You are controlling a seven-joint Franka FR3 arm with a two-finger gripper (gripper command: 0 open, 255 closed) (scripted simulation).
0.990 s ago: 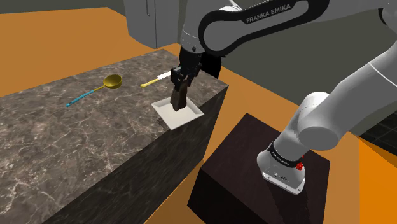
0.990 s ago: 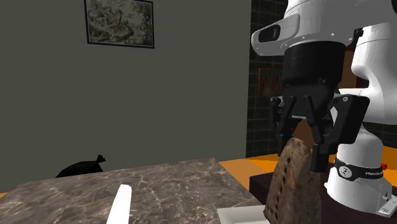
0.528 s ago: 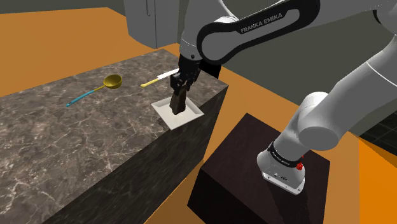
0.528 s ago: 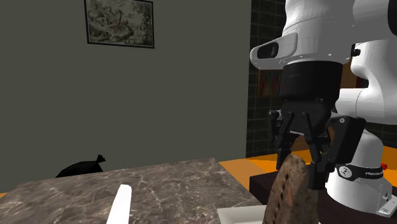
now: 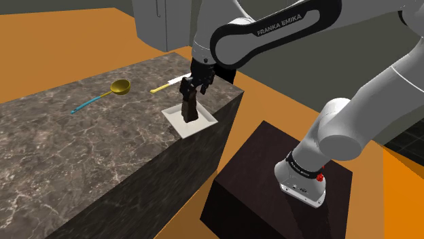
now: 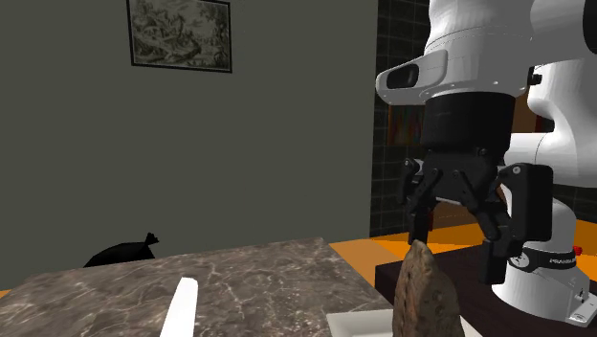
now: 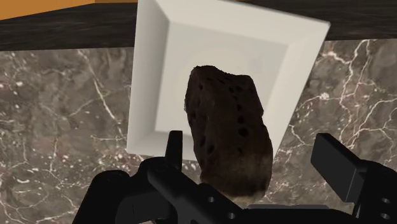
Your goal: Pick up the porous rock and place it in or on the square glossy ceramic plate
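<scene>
Shoulder view, left to right: dark veined stone-look surface [image 5: 81,142], then a ladle [image 5: 117,87] with a gold bowl and thin teal handle. Next is a utensil [image 5: 168,85] with a flat white blade and yellow handle. Then a square glossy white plate [image 5: 204,121] near the surface's edge. Porous rock [image 5: 189,108] stands upright in the plate's well: dark brown, pitted, slab-shaped, rounded top. Pincer [image 5: 197,83] sits right above it, open, fingers splayed either side of the rock's top. One is clearly off it, the other close, contact hard to tell. Dark box stand [image 5: 272,170] further right. Second exterior view: bottom edge cuts off the rock's base and most of the plate.
</scene>
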